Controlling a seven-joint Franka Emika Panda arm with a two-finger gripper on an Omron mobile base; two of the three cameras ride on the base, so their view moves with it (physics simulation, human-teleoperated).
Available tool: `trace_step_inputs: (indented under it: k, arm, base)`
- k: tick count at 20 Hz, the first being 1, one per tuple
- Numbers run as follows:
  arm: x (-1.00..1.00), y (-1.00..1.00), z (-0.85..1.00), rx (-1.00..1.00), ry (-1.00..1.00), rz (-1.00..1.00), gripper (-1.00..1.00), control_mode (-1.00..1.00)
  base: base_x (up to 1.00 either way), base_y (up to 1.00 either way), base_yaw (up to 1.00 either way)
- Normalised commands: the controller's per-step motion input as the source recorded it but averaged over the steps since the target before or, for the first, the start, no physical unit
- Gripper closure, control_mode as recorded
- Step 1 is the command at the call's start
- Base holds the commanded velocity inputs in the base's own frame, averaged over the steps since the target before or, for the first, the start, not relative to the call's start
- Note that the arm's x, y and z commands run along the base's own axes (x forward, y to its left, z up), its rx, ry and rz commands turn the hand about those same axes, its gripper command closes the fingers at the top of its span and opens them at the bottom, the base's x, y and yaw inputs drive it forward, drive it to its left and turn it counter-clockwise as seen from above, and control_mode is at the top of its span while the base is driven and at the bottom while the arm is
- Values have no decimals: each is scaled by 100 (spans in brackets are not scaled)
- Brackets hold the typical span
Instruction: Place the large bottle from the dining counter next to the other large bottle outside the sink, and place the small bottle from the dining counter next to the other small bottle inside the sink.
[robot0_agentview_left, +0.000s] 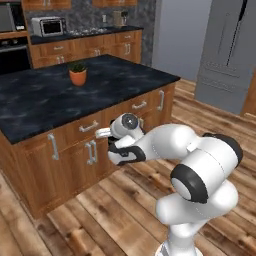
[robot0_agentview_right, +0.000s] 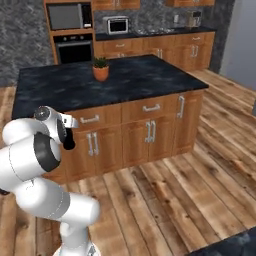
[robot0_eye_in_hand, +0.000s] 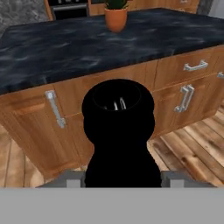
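Hand view: black bottle (robot0_eye_in_hand: 119, 131) before counter edge (robot0_eye_in_hand: 87, 76).

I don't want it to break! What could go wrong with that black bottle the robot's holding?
The bottle sits low in the gripper, facing the island's cabinets; a swing could bang it on a door handle. It also blocks much of the hand camera's view, so aiming may be harder. Lifted over the counter, it might clip the plant.
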Motion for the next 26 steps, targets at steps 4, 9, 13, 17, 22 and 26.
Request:
trace_step_inputs:
  k: [4, 9, 13, 17, 22, 26]
  arm:
    - [0, 0, 0, 0, 0, 0, 100, 100]
    - [0, 0, 0, 0, 0, 0, 100, 100]
    - [0, 0, 0, 0, 0, 0, 100, 100]
    - [0, 0, 0, 0, 0, 0, 100, 100]
    - [0, 0, 0, 0, 0, 0, 100, 100]
    - [0, 0, 0, 0, 0, 0, 100, 100]
  base:
    - [32, 1, -46]
    - [55, 0, -48]
    - [93, 6, -48]
    - [100, 22, -49]
    - [99, 28, -51]
    - [100, 29, -52]
